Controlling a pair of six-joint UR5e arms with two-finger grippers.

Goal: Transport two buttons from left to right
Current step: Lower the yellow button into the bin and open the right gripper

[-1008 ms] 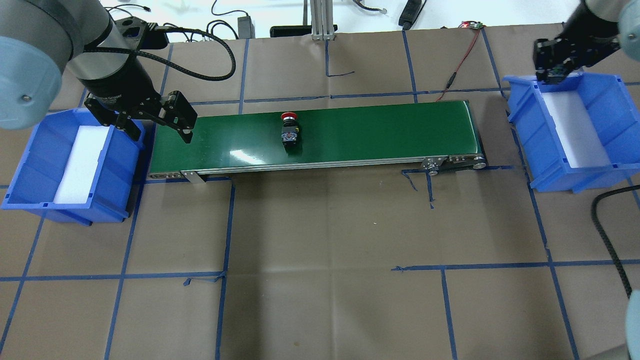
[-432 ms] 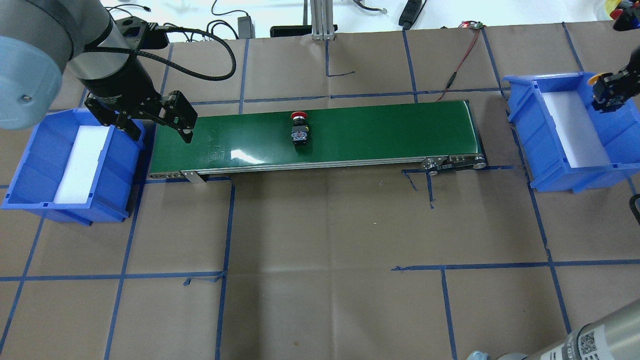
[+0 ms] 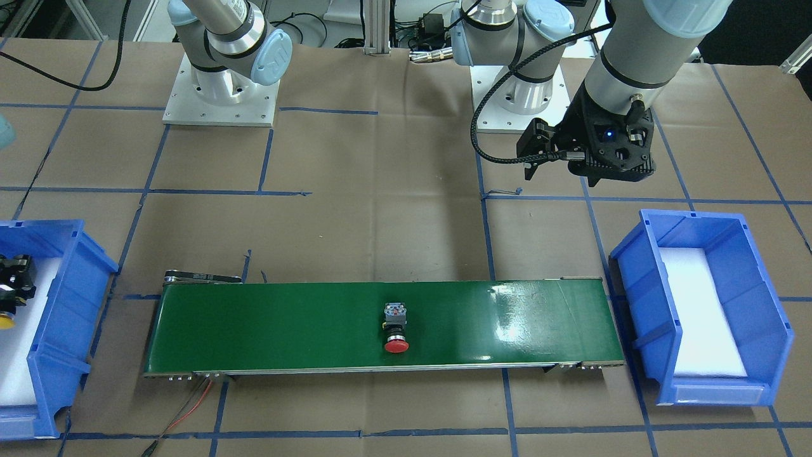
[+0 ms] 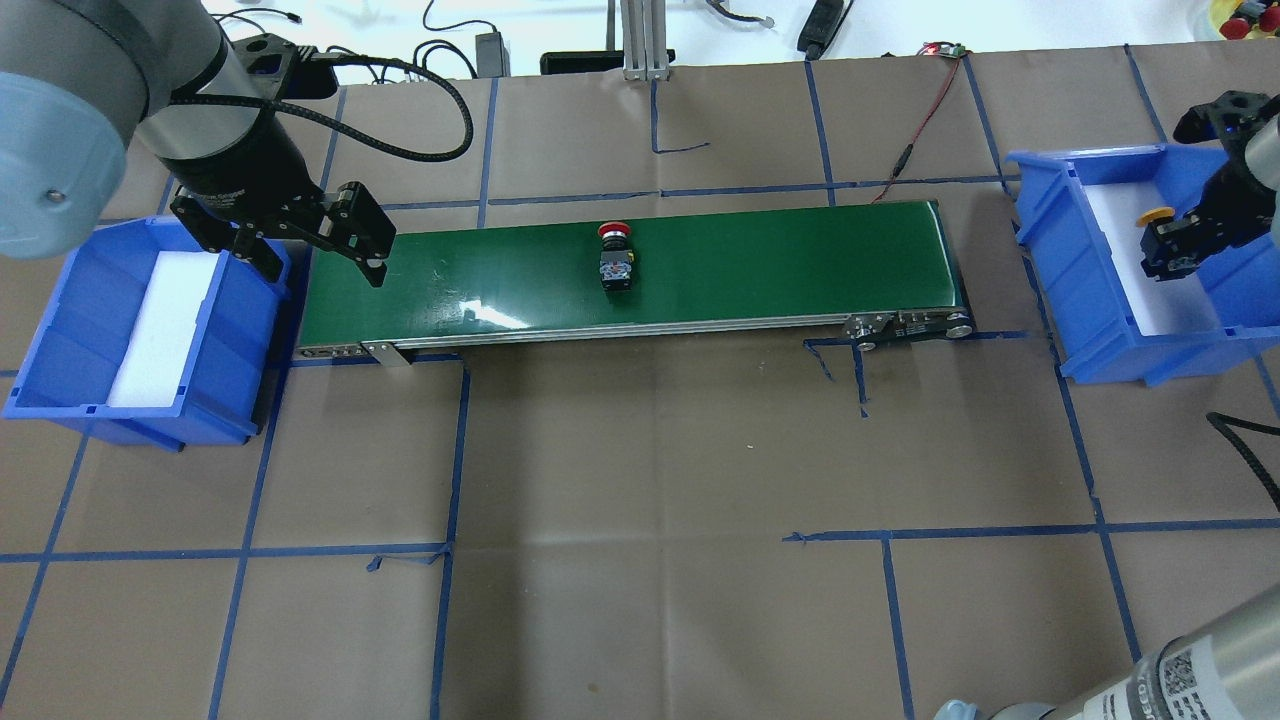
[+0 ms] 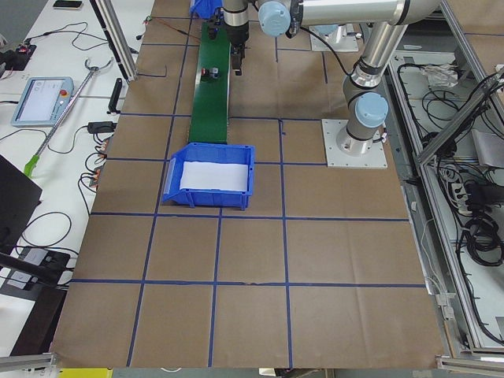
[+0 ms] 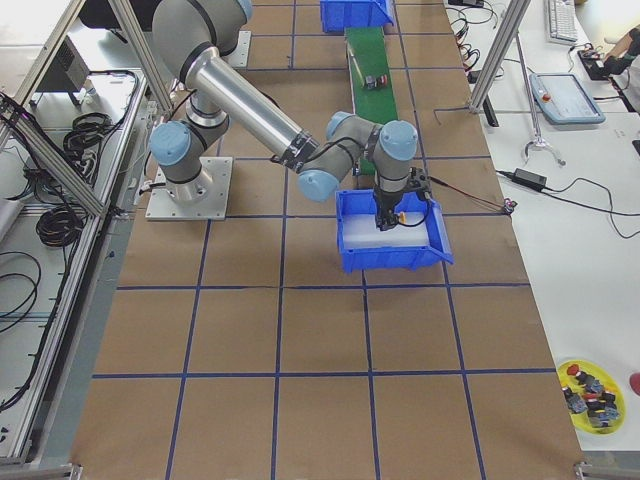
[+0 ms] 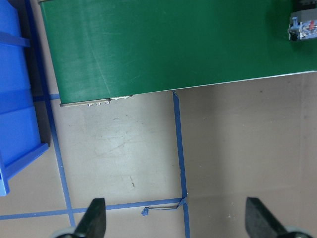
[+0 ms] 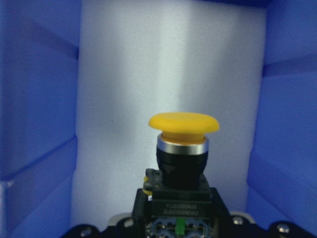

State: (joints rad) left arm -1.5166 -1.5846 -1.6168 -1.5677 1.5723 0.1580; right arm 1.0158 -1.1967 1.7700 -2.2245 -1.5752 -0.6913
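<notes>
The yellow-capped push-button switch (image 8: 183, 131), pinched by the right end effector (image 4: 1168, 255), has been brought over the right-hand blue plastic bin (image 4: 1040, 235); release seems due. The red-capped switch (image 4: 615, 262) has been carried rightward along the green conveyor belt (image 4: 800, 265). The left end effector (image 4: 318, 265) is spread.

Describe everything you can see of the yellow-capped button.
The yellow button has a smooth yellow mushroom cap, a silver collar, a black neck and a dark block base with small lettering and a green tab. It looks like plastic with a metal ring. The right gripper holds it by the base, jaws shut on it, over the white foam lining the blue bin. It is held sideways, cap pointing away from the robot. Whether it touches the foam cannot be told.
</notes>
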